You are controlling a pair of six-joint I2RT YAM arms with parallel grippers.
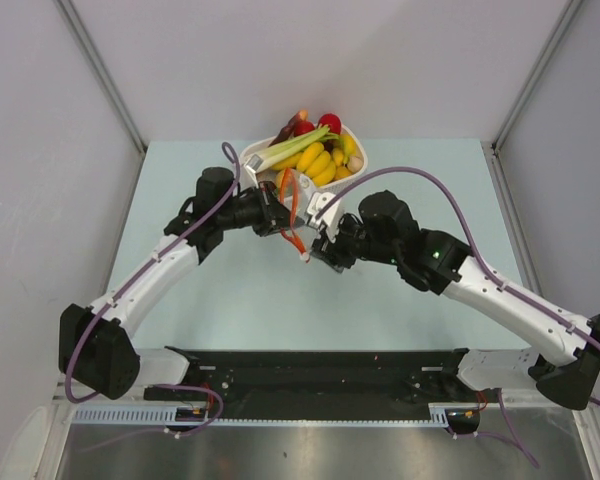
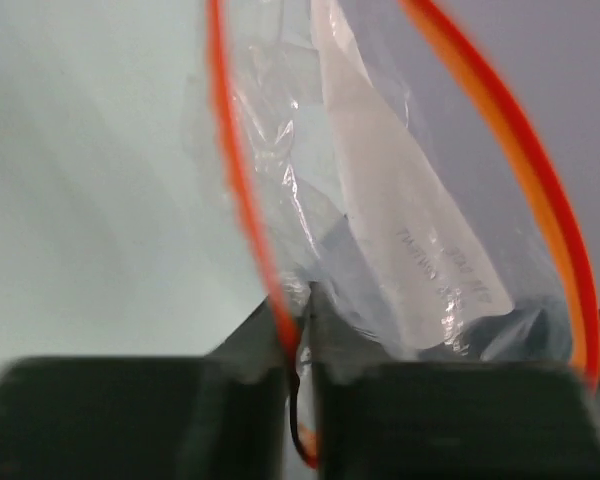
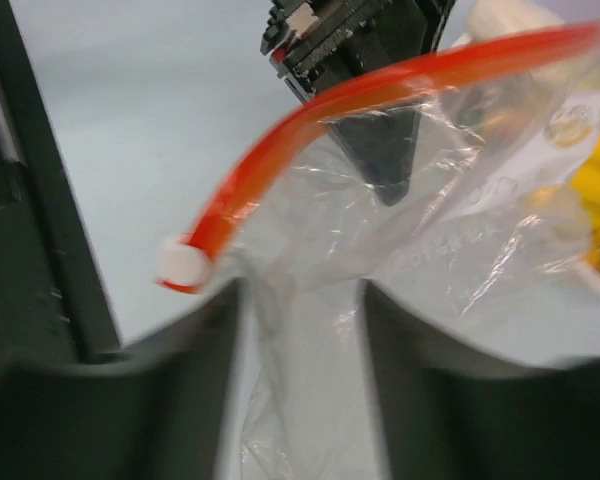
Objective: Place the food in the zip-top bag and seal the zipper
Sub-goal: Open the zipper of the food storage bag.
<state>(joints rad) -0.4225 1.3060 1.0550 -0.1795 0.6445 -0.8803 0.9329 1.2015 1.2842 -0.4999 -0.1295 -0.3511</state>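
Top external: high overhead from near edge, looking down on table [image 1: 230, 300]. Wrist views: close-up, both sharing zip-top bag [image 2: 400, 230].

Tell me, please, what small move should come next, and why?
Probably shut the right pincer on the bag. The plastic lies between its jaws, which stand apart, while the left pincer is shut on the zipper. The bag looks empty and the food is in the basket, so both need a hold to open the mouth.
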